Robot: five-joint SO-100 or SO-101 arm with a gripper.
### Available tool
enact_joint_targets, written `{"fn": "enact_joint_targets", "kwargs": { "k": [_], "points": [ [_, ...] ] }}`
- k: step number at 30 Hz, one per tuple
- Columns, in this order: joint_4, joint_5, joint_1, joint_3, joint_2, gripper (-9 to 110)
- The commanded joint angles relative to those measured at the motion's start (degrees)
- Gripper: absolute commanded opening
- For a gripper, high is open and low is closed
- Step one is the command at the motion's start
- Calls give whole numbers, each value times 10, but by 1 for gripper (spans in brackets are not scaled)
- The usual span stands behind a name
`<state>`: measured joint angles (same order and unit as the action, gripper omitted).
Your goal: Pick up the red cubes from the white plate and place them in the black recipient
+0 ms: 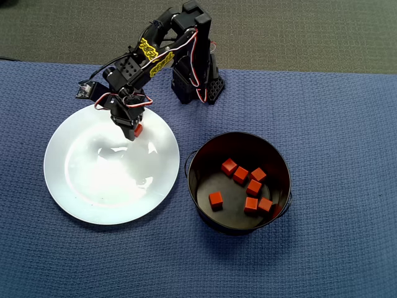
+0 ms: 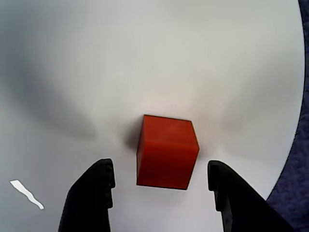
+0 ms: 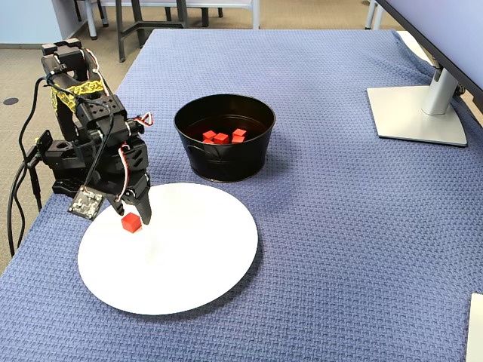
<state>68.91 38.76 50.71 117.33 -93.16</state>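
Observation:
One red cube [image 2: 166, 152] rests on the white plate [image 2: 145, 58], near its rim. My gripper [image 2: 161, 168] is open and straddles this cube, with a gap showing on each side between the cube and the black fingers [image 2: 94, 193]. From overhead, the gripper [image 1: 133, 131] sits over the plate's [image 1: 93, 186] upper edge with the cube [image 1: 138, 130] peeking out beside it. The fixed view has the cube [image 3: 131, 222] at the left part of the plate [image 3: 189, 264], under the gripper [image 3: 133, 216]. The black recipient [image 1: 193, 180] holds several red cubes [image 1: 251, 186].
The black recipient [image 3: 226, 166] stands just beyond the plate in the fixed view, to the plate's right from overhead. The arm's base [image 1: 197, 84] is at the blue cloth's left edge in the fixed view. A monitor stand [image 3: 419, 113] occupies the right of the table.

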Motion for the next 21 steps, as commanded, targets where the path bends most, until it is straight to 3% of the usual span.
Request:
{"fn": "enact_joint_targets", "kwargs": {
  "k": [1,11,16,21],
  "points": [
    [-14,25,15,0,-3,15],
    [-24,36,13,16,-4,9],
    [-30,32,13,16,-4,0],
    [-24,9,3,4,-15,0]
  ]
}}
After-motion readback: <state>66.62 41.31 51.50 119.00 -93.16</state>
